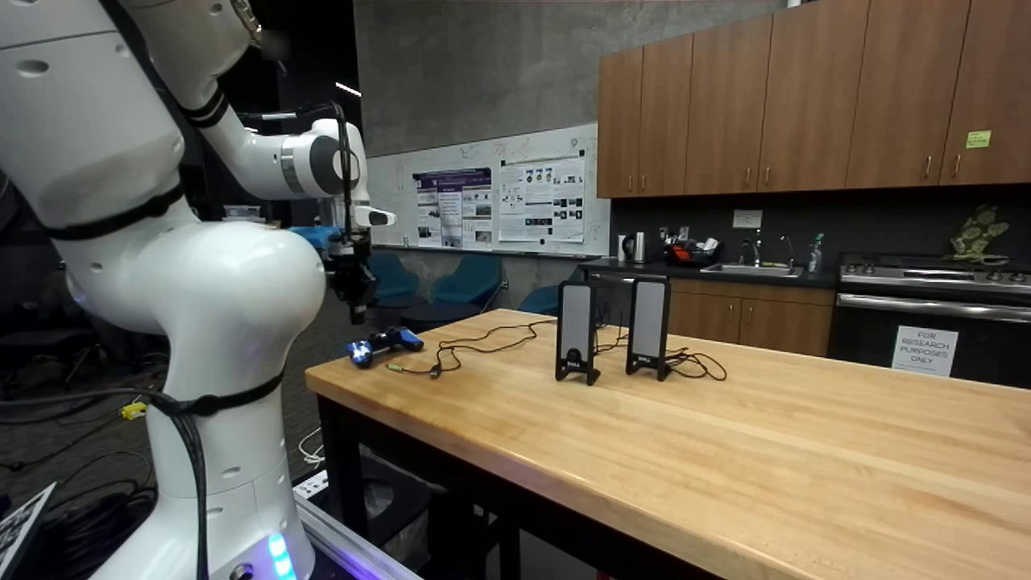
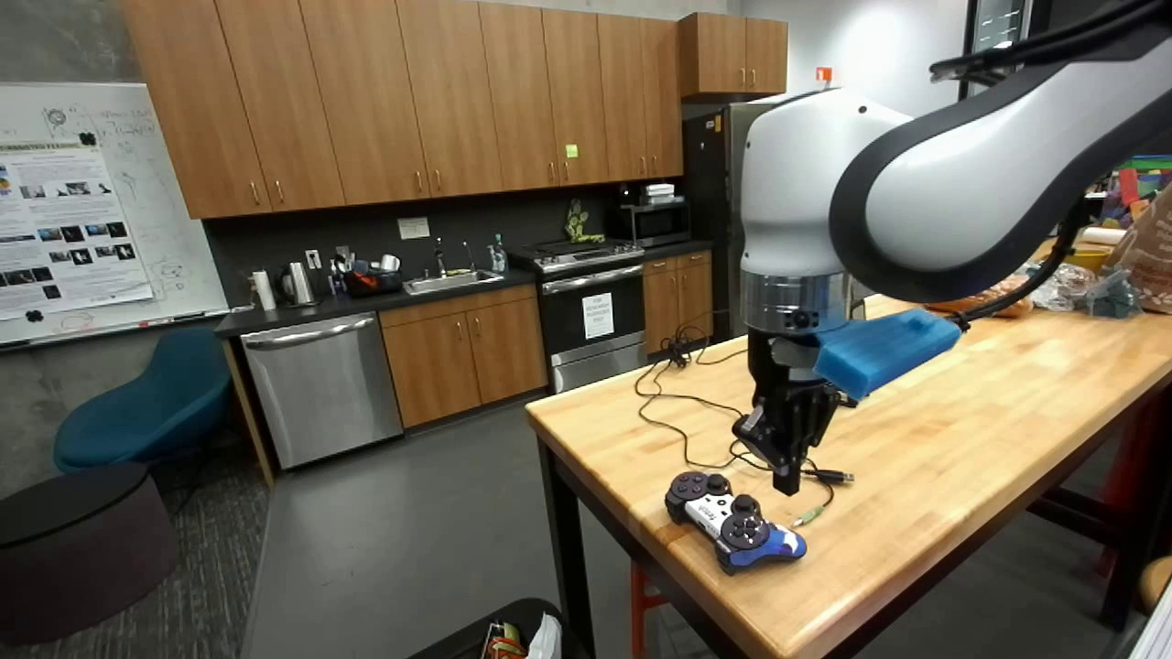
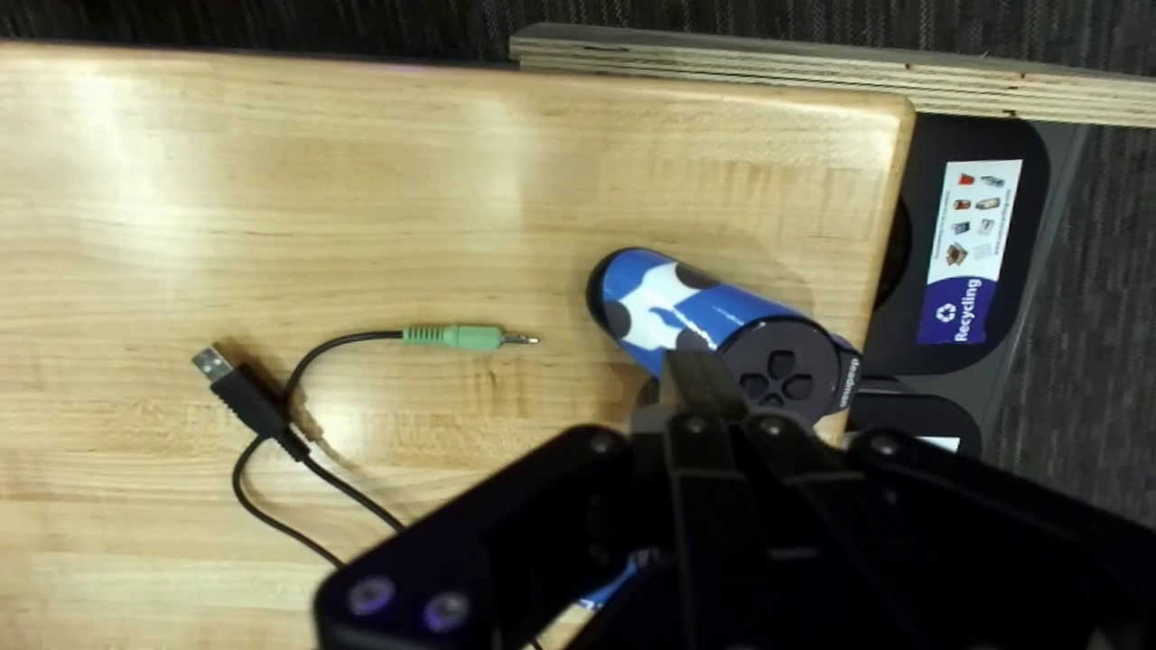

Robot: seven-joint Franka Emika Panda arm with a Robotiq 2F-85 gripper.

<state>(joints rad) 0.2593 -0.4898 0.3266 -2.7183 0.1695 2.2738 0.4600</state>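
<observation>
Kitchen cupboards (image 2: 385, 101) line the background, and out front it's all about the pale wooden table (image 2: 961, 458). Over its corner hangs the gripper (image 2: 786, 485), and it's narrow, fingers pinched together, nothing showing between them! Just below, around eight o'clock of it in an exterior view, lies the game controller (image 2: 730, 522), face up, with a gap visible under the fingertips in both exterior views. Here's the finesse, in my judgement: a sound grip would want those fingers spread first, then squared across one slim handle, because tips this tight would likely just poke the buttons. That rounded shell might roll or skid, so a slow, level approach looks wise, especially with the table's edge so near. Over to the wrist view: counting from the fingertips, a green plug (image 3: 456, 337) sits between nine and ten o'clock, a black USB plug (image 3: 248, 402) farther out at nine, both worth steering around! Past the table's edge, a recycling label (image 3: 968, 257) shows at two o'clock. And well apart, at three o'clock from the gripper in an exterior view, two speakers (image 1: 576, 326) stand upright.
</observation>
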